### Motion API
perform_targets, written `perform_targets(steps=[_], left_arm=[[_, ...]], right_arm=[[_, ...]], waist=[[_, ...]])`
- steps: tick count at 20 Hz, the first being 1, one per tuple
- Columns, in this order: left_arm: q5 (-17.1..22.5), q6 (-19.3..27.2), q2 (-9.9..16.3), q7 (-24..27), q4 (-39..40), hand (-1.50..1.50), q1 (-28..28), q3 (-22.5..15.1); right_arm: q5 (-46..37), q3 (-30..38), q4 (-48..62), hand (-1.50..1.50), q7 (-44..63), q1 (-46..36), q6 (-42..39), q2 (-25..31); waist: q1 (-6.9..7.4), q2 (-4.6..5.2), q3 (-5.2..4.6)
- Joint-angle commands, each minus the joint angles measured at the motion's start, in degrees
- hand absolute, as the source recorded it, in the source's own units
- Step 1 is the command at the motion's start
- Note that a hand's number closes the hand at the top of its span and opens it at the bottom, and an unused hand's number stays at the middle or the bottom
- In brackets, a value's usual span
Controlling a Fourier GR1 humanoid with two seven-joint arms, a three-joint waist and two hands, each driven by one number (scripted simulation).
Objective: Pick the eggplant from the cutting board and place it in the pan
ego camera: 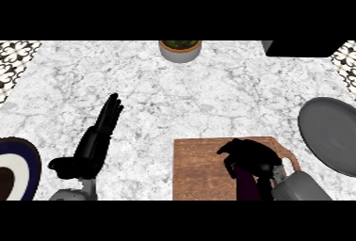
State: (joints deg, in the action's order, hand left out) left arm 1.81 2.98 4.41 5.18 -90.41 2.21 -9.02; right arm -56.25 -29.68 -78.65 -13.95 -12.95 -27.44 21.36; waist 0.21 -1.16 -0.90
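Observation:
A brown cutting board (201,164) lies at the lower middle of the counter. My right hand (250,155) is over its right part, fingers curled round a dark purple eggplant (245,186), which shows only below the hand. The grey pan (330,134) sits at the right edge, apart from the board, with nothing seen in it. My left hand (97,136) rests at the left with its fingers straight and pointing up, holding nothing.
A potted plant (180,49) stands at the back middle. A dark box (303,48) sits at the back right. A blue-rimmed plate (17,169) lies at the lower left edge. Patterned tiles (15,59) border the counter's corners.

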Motion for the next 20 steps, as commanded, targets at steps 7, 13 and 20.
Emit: perform_targets(steps=[7, 13, 20], left_arm=[[0.64, -0.09, 0.40, 0.70, -0.01, 0.00, -1.36, 1.92], [-0.01, 0.45, 0.15, 1.31, 0.21, 0.00, -2.17, 1.65], [-0.95, -0.39, 0.45, 2.30, -1.10, 0.00, -3.20, 0.40]], right_arm=[[-0.52, 13.08, -5.29, 1.50, 15.24, 5.84, 13.60, -7.04], [-7.85, 20.72, -14.88, 1.50, 35.14, 7.55, 26.58, -13.16], [-15.69, 17.78, -32.96, 1.50, 45.81, 13.48, 33.36, -19.55]], waist=[[-2.23, 0.70, 0.87], [-3.45, 0.28, 0.77], [-1.34, 0.79, 0.87]])
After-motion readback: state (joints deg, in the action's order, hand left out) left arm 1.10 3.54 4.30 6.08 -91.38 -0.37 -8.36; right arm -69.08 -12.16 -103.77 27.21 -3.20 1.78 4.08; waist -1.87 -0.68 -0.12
